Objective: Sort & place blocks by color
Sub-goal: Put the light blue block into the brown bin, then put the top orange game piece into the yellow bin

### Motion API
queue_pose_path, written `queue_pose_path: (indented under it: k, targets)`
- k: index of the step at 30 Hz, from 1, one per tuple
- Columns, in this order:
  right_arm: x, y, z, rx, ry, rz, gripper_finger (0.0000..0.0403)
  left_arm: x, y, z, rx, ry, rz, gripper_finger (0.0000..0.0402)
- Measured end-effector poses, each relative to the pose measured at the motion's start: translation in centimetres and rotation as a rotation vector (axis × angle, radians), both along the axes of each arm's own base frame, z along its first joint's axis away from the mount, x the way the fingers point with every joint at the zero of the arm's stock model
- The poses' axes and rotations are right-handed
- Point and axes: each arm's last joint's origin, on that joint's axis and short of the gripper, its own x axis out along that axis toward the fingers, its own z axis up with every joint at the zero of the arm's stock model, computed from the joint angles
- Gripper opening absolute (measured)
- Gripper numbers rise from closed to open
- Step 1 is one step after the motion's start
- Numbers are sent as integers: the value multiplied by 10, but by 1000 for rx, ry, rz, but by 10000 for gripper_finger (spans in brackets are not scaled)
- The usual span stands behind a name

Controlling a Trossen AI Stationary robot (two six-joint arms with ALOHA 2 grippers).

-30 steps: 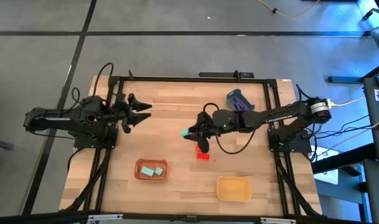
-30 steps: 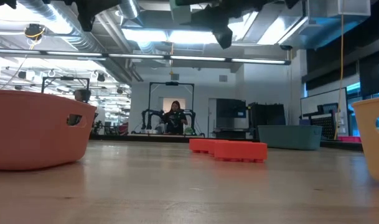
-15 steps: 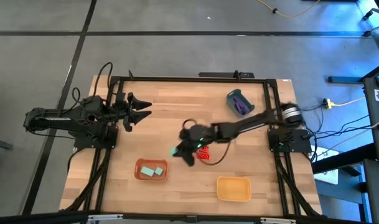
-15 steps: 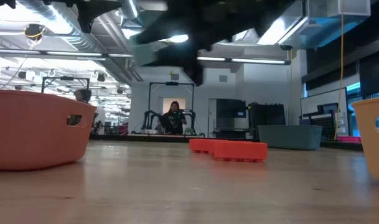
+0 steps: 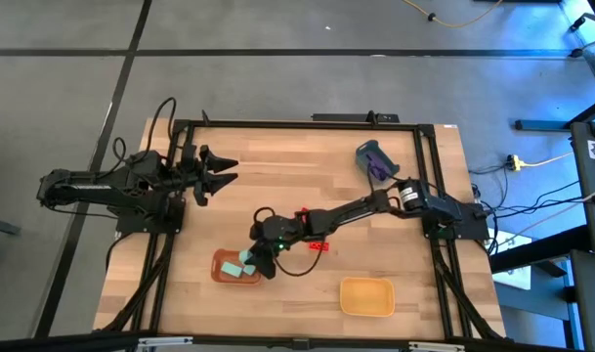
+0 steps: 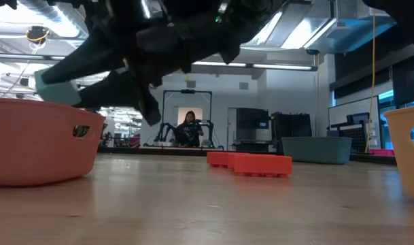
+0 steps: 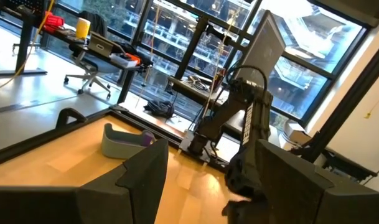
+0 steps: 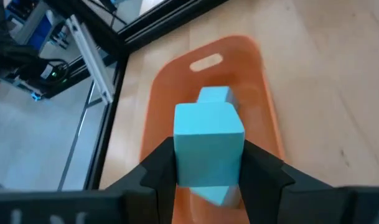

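My right gripper [image 5: 250, 257] reaches across the table and is shut on a pale teal cube [image 8: 209, 134], above the orange tray [image 5: 219, 258]. Two more teal cubes lie in that tray; one [image 8: 213, 95] shows beyond the held cube. In the low view the held cube [image 6: 56, 89] hovers over the orange tray's rim [image 6: 37, 109]. The red studded blocks [image 5: 318, 245] rest flat on the table's middle. Purple bars sit in the blue-grey cup [image 5: 374, 159]. My left gripper [image 5: 222, 172] waits open over the table's left part. My right gripper pinches the teal cube by two opposite side faces [image 8: 180, 155] between its two fingers [image 8: 158, 168]. The fingers slant down from the table's right side. The cube is lifted clear, above the tray's inside.
A yellow tray [image 5: 366, 296] stands near the near edge, right of the orange one. The blue-grey cup [image 6: 315, 150] stands at the far right. Bare wood lies between the trays and the left arm. A person sits far off in the room [image 6: 191, 127].
My right gripper, still shut on the teal cube, has swept quickly from the table's middle toward the left and near edge, past the red blocks, and now hangs over the orange tray. The red blocks have stayed put.
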Motion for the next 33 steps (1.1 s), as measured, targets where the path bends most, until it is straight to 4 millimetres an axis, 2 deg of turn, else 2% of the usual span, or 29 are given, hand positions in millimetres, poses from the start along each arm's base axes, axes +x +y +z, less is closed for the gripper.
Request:
queue_pose_path:
  k: [4,11,16,18,21,24,28,30,33]
  targets:
    - [0,0,-4,-3,10,-2,136,0,0,0,-20,-5,-13,231]
    - [0,0,-5,-21,11,9,211,0,0,0,-21,-5,-15,231]
    - [0,0,-5,-21,11,11,233,0,0,0,-21,-5,-15,231]
    - [-1,-5,-1,-3,23,29,235,0,0,0,-21,-5,-15,231]
    - [-6,-18,19,18,46,79,237,0,0,0,-20,-4,-15,231]
    - [-22,-31,42,-90,118,107,234,0,0,0,-20,-5,-15,231]
    - [-58,-38,68,-321,225,148,222,0,0,0,-20,-3,-15,231]
    - [-80,-41,76,-351,238,161,216,0,0,0,-20,-2,-15,231]
    - [-121,-47,71,-313,276,129,211,0,0,0,-20,-2,-15,231]
